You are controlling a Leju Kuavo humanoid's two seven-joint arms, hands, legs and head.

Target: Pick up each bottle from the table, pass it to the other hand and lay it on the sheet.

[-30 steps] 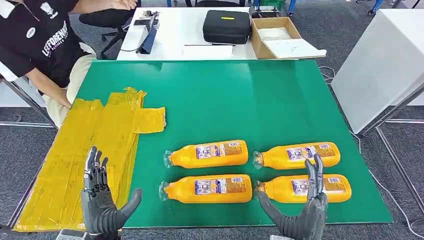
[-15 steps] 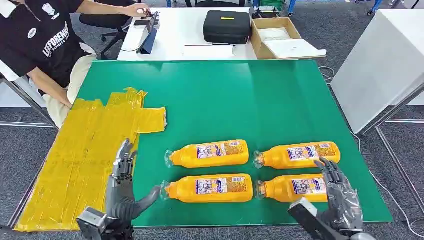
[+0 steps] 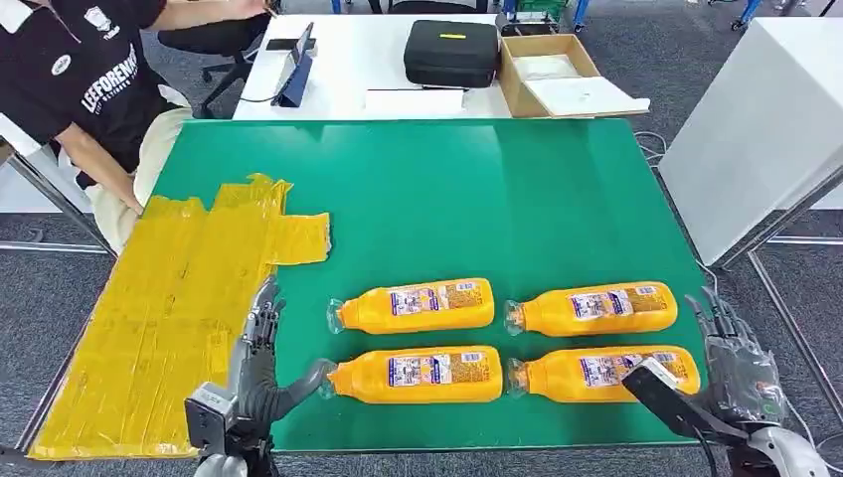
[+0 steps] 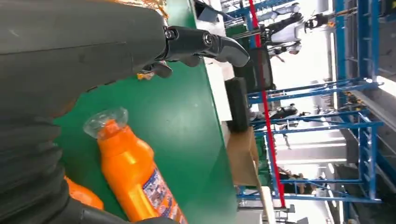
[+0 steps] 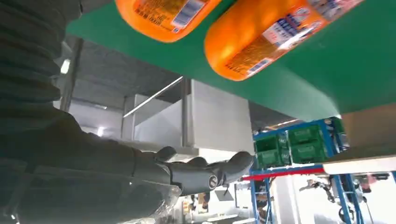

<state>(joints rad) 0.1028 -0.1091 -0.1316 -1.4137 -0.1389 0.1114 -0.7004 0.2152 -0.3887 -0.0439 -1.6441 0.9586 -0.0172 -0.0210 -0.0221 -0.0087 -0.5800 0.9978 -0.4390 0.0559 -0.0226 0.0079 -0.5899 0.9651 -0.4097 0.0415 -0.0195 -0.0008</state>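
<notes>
Four orange bottles lie on their sides on the green table [image 3: 447,199], caps pointing left: far left [image 3: 413,305], far right [image 3: 591,308], near left [image 3: 418,375], near right [image 3: 596,373]. The yellow sheet [image 3: 169,308] covers the table's left side. My left hand [image 3: 256,373] is open at the sheet's edge, its thumb close to the near left bottle's cap. The left wrist view has an orange bottle [image 4: 133,172] beyond my left hand [image 4: 93,46], which holds nothing. My right hand [image 3: 736,373] is open just past the near right bottle's base, off the table's right edge. Two bottle bases [image 5: 271,37] appear in the right wrist view.
A person [image 3: 80,89] sits at the table's far left corner. Behind stands a white table [image 3: 348,70] with a black case [image 3: 450,52], a cardboard box [image 3: 557,75] and a tablet [image 3: 295,75]. A white cabinet [image 3: 765,129] stands to the right.
My left hand has moved right, off the sheet toward the near left bottle's cap. My right hand has swung right, from over the near right bottle to beyond its base.
</notes>
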